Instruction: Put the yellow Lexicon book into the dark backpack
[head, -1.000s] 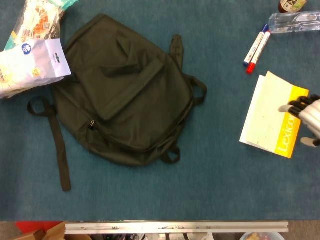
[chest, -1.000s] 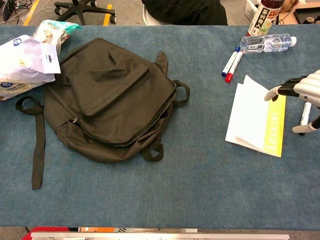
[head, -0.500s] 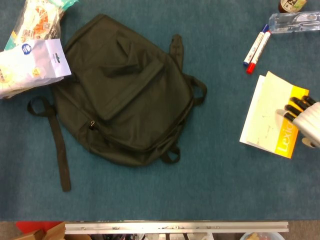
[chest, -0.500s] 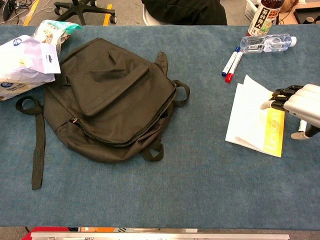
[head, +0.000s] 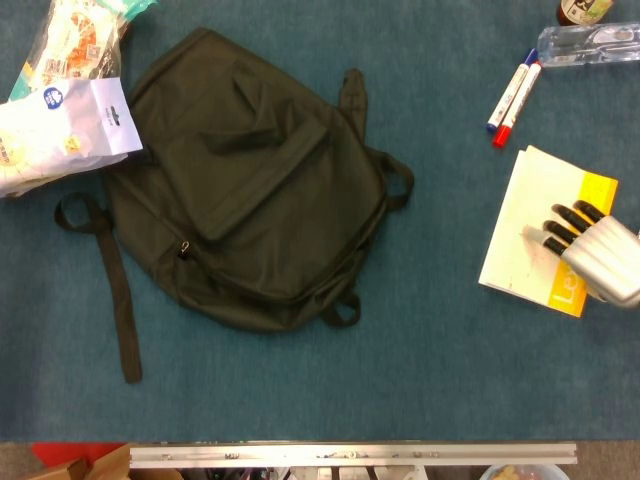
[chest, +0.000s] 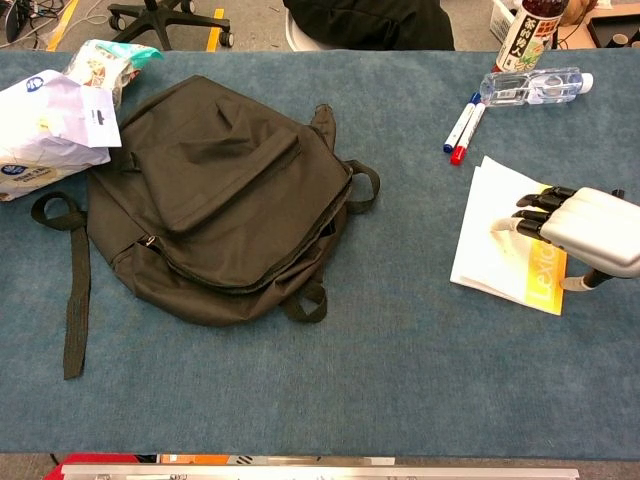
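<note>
The yellow Lexicon book (head: 527, 228) (chest: 493, 245) lies flat on the blue table at the right, pale cover up with a yellow band along its right side. My right hand (head: 592, 252) (chest: 582, 226) is down on that yellow band, fingers stretched out leftward across the cover. It holds nothing. The dark backpack (head: 250, 190) (chest: 220, 190) lies flat at the centre-left, its zip looking closed, well apart from the book. My left hand is out of both views.
Two markers (head: 512, 95) (chest: 462, 125) and a lying clear bottle (head: 588, 42) (chest: 530, 85) sit behind the book. A tea bottle (chest: 530, 30) stands at the far right. Plastic bags (head: 60, 100) (chest: 50, 125) lie left of the backpack, whose strap (head: 120, 300) trails toward the front.
My right hand has come down onto the book's right part and turned a little. The book and backpack have not moved.
</note>
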